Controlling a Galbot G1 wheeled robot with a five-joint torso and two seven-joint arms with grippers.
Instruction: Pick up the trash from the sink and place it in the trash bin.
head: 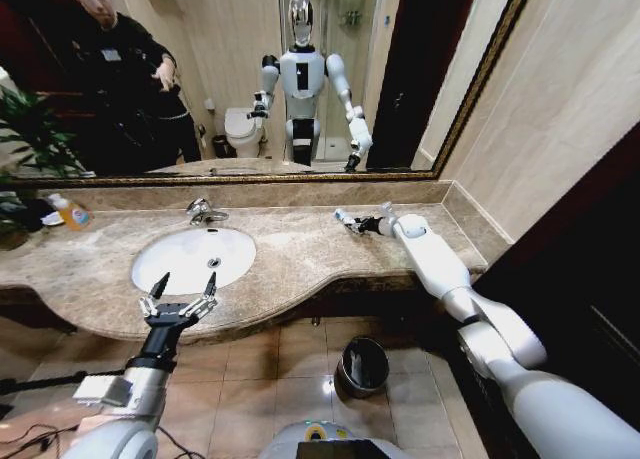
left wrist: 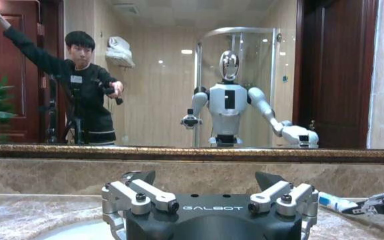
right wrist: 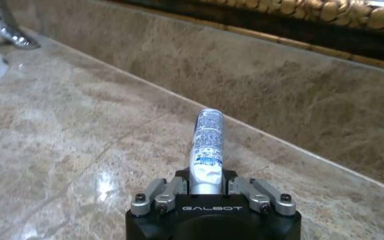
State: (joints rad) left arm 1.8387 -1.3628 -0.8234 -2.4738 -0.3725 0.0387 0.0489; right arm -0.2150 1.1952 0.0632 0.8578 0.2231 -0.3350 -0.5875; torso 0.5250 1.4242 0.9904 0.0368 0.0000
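Right gripper (head: 357, 222), stretched out over the beige marble counter (head: 300, 254) near the backsplash and well to the right of the basin, has its fingers closed on the end of a small white toiletry tube (right wrist: 207, 145) with blue print; in the right wrist view the tube sticks straight out from between the fingers, above the marble and pointing toward the backsplash. Left gripper (head: 182, 289) hangs at the front edge of the counter, just before the basin's near rim, with its two dark-tipped fingers spread wide and nothing between them. Largest in the scene is the framed wall mirror (head: 250, 79) above the backsplash, in which the robot's reflection stands with both arms raised. Below it the counter runs across the head view, and the white oval sink (head: 175, 264) is set into its left half, its bowl looking bare from here. On the tiled floor under the counter's front edge, between the two arms, stands the small round dark trash bin (head: 363, 367) with a shiny rim. A chrome faucet (head: 205, 212) sits at the back rim of the basin. At the far left of the counter, beside a green plant (head: 30, 139), stands a small bottle of orange liquid (head: 72, 215).
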